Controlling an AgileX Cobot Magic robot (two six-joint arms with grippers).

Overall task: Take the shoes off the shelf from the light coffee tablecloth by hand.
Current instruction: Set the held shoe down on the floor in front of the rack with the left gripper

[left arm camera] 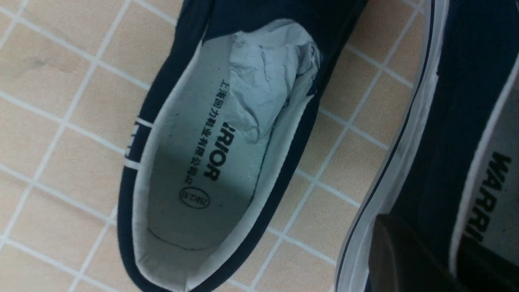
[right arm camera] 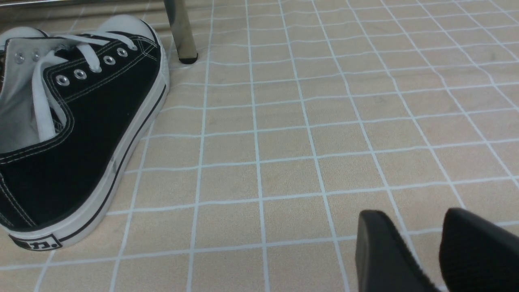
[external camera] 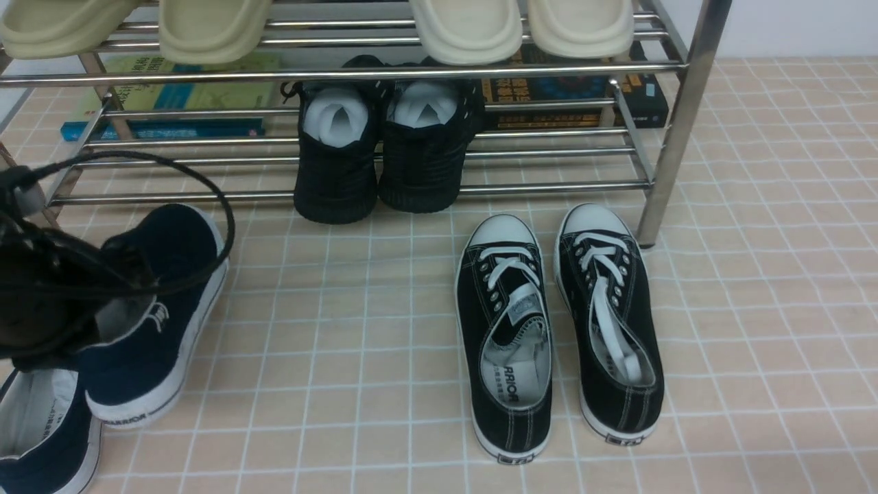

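Two navy blue canvas slip-on shoes with white rubber soles (external camera: pixel 151 329) are already off the shiny chrome tube shelf (external camera: pixel 357 72) and over the light coffee tablecloth with its white grid (external camera: pixel 329 329), at the front left. The nearer shoe (external camera: pixel 41 425) lies flat, while the farther shoe (external camera: pixel 171 274) is pinched at its collar by the left gripper (left arm camera: pixel 446 263), its jaws closed on the canvas wall, one finger outside and one inside. Whether that sole is fully down cannot be told. The farther shoe should be lowered until its whole sole is borne by the cloth, just beside its partner without overlapping it. The jaws should then be opened wide before the arm is lifted, so that the thin wall is not snagged. The right gripper (right arm camera: pixel 409 227) is seen open and empty, low over bare cloth beside the black lace-up sneakers with white toe caps (external camera: pixel 555 329), and need not be moved.
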